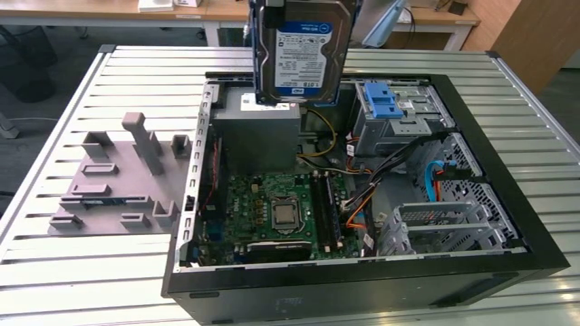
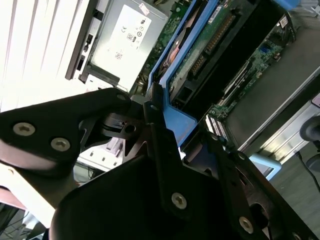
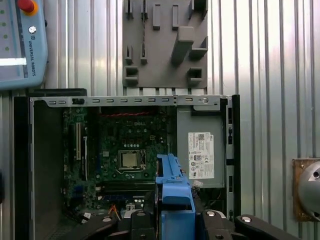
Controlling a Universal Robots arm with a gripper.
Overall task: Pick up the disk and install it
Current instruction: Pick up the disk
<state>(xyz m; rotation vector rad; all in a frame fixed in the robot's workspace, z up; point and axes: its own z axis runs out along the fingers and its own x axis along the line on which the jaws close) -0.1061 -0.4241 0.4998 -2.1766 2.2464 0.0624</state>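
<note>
Exterior view: the disk [image 1: 303, 51] hangs upright above the back edge of an open computer case [image 1: 507, 224]. Its label faces the camera and its top is cut off by the picture's edge. It is clear of everything beneath it. A grey power box [image 1: 258, 136] sits directly below, with a green circuit board [image 1: 281, 204] nearer the camera. An empty metal drive bay [image 1: 385, 102] lies towards the exterior view's right. The case rests on a slatted metal table [image 1: 73, 272], which has open room on all sides. A grey parts holder [image 1: 118, 176] lies beside the case on the exterior view's left.

Second wrist view: the gripper [image 2: 175, 125] is clenched on the disk's blue frame, with black fingers [image 2: 152, 115] pressed against the plastic. The disk's circuit-board underside stretches away from the jaws. Much of the case is hidden behind the black linkage.

First wrist view: looking straight down, the blue frame stands between the two fingers, over the case's open interior near the power box. A control pad [image 3: 20, 45] is cut off at one corner. A round metal part [image 3: 307, 190] at the edge is hard to make out.
</note>
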